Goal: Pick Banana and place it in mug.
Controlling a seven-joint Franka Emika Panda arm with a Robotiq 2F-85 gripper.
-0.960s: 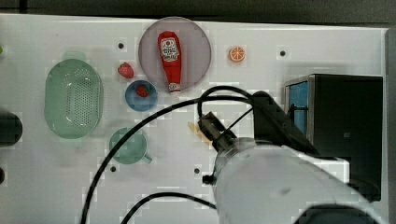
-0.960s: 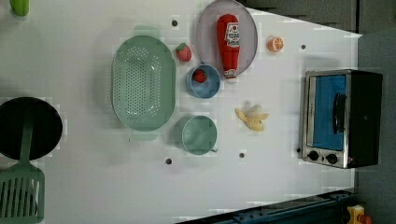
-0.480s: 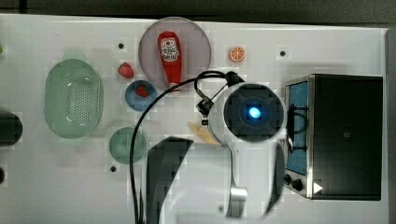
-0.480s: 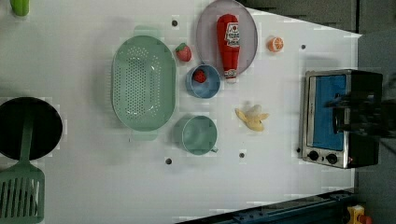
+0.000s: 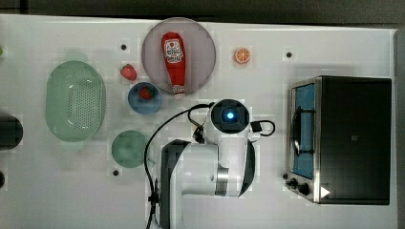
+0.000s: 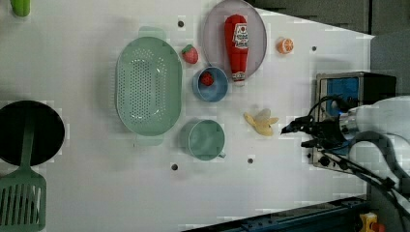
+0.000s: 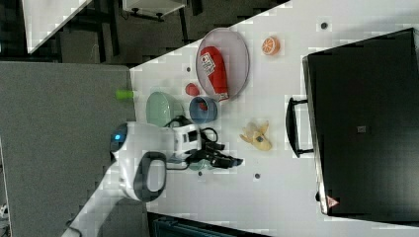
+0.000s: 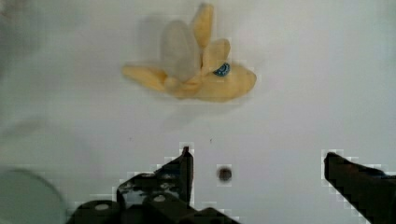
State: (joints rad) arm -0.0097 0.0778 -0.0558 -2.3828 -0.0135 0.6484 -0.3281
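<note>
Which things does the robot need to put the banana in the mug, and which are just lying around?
Needed:
- peeled yellow toy banana
- small round teal-green mug
- open black end effector

Lying around:
- red ketchup bottle on grey plate
- pale-green perforated colander
- blue bowl
- orange slice
- toaster oven

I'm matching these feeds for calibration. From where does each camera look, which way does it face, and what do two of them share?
Top view: overhead, looking down; the arm covers the banana.
Left view: high, looking down; claw enters from the left view's right near the banana and mug.
Right view: high and rotated; arm stretches toward the banana.
Wrist view: looks down between the open claw.
Left and right views share the ketchup bottle.
</note>
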